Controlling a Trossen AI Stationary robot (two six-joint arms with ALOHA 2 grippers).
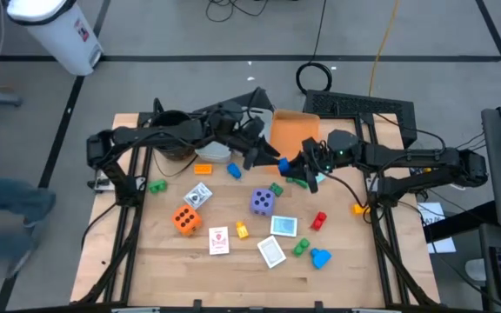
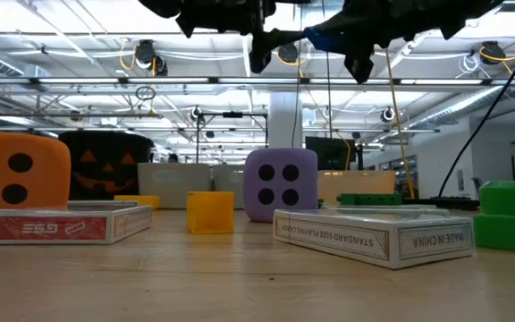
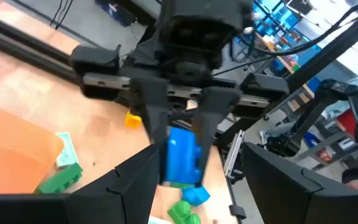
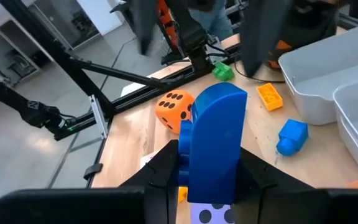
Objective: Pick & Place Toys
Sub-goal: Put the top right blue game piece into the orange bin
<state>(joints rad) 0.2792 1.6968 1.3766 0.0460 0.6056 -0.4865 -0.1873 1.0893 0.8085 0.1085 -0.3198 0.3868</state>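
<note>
On table: two dice point(image 1: 187, 220) | right gripper point(image 1: 290, 165): one blue block point(image 4: 215, 146)

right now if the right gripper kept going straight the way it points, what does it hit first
Probably the left gripper, facing it just ahead, fingers open. The right gripper holds a blue block; depth is hard to judge.

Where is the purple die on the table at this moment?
In the high view the purple die sits near the table's middle, between the orange die on its left and the red block on its right, with a green block just behind it.
</note>
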